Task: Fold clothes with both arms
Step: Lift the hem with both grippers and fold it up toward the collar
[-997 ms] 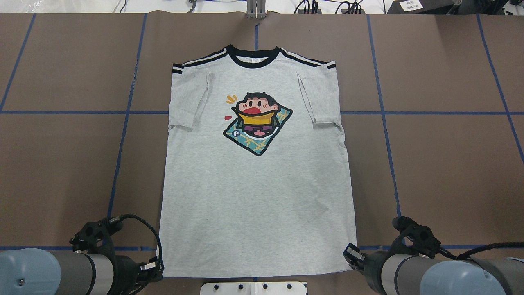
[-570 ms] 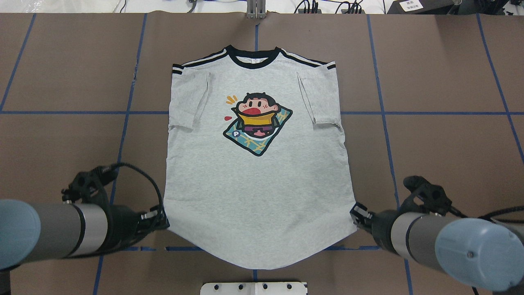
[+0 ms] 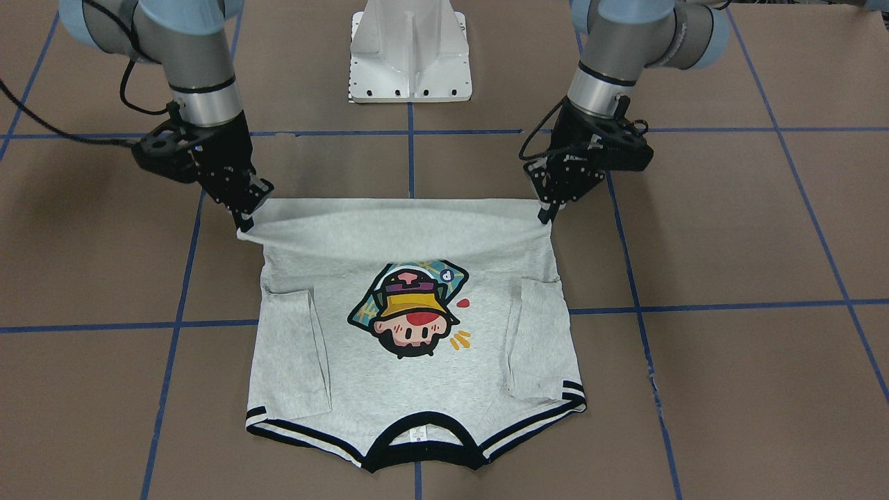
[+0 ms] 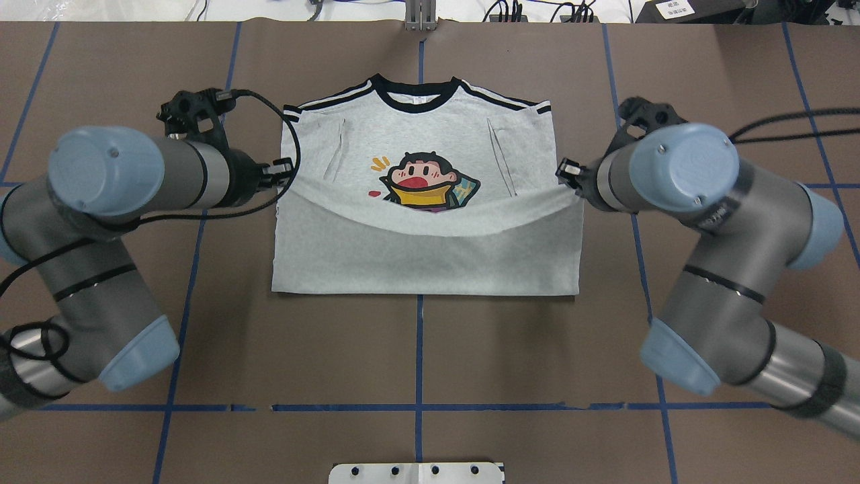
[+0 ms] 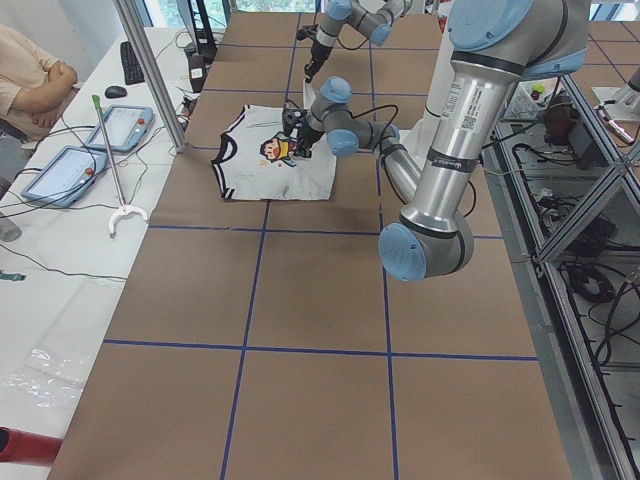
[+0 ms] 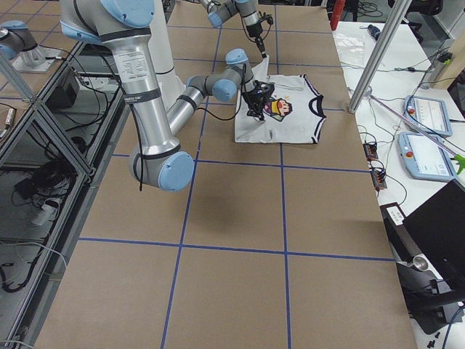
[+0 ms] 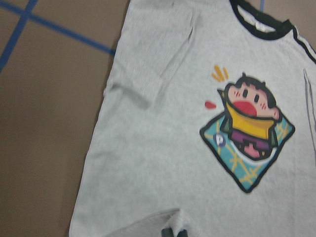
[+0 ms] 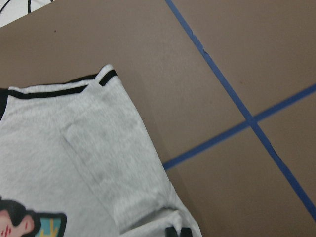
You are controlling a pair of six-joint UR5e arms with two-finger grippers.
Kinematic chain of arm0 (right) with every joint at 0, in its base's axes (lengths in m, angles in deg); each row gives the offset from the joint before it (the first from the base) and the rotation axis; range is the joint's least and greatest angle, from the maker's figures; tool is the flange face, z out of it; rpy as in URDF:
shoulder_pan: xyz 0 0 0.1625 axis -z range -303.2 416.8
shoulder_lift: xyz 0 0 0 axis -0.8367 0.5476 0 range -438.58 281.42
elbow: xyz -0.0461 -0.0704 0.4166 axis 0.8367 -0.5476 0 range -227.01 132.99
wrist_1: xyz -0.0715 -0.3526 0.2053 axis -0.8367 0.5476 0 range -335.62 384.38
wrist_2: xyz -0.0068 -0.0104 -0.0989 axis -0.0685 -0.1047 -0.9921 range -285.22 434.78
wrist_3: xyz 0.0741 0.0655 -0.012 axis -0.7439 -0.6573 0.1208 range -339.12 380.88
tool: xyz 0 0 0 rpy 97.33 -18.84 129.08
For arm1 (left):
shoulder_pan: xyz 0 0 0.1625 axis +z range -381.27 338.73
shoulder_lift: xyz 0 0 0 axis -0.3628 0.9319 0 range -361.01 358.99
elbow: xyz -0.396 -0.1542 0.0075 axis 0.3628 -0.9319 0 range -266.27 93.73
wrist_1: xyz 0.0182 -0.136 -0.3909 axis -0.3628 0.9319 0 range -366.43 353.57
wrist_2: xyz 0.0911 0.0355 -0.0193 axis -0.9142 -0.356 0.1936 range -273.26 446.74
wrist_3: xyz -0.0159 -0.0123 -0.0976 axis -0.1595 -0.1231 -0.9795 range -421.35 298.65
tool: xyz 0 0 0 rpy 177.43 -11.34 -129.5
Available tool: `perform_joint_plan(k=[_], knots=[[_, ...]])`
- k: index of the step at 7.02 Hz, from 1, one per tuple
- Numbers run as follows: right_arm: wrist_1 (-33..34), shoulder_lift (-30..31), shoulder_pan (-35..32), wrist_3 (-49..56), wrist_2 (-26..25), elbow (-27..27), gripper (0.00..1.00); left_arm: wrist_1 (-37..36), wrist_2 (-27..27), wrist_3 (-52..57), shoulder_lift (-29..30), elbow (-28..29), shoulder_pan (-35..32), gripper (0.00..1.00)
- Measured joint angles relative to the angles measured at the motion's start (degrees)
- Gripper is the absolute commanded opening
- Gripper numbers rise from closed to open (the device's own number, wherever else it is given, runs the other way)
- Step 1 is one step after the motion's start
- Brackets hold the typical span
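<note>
The grey T-shirt (image 4: pixel 423 255) lies front up on the brown table, its black collar (image 4: pixel 416 94) at the far side. Its lower half is lifted and doubled back toward the collar. The raised hem sags between the grippers and covers the lower part of the cartoon print (image 4: pixel 420 178). My left gripper (image 4: pixel 285 173) is shut on the hem's left corner, also seen in the front view (image 3: pixel 545 215). My right gripper (image 4: pixel 564 176) is shut on the right corner, also seen in the front view (image 3: pixel 243 222). Each wrist view shows its own fingertips pinching cloth, the left (image 7: pixel 173 233) and the right (image 8: pixel 177 231).
The white pedestal base (image 3: pixel 411 52) stands at the robot's side of the table. Blue tape lines (image 4: pixel 416 349) cross the brown table surface. In the exterior left view a seated person (image 5: pixel 30 80), control tablets (image 5: pixel 120 125) and a metal pole (image 5: pixel 150 70) stand beyond the far edge.
Both grippers have carried the hem corners up and away from the near edge toward the collar. The shirt's lower half now lies doubled over, and the hem reaches the print.
</note>
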Motion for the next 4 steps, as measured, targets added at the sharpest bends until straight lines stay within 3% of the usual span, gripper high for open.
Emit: perform_joint_plan(k=[2,4], knots=[[-2.9,-9.1,-5.2,4.3,1.1,-15.0,0.0,11.4,-0.1,3.0,2.4,11.6,-4.3,0.0],[-9.8,-14.2,-7.0,5.5,1.2,-27.3,0.0,19.0,-0.3,3.5,5.8,21.7,-5.5,0.0]])
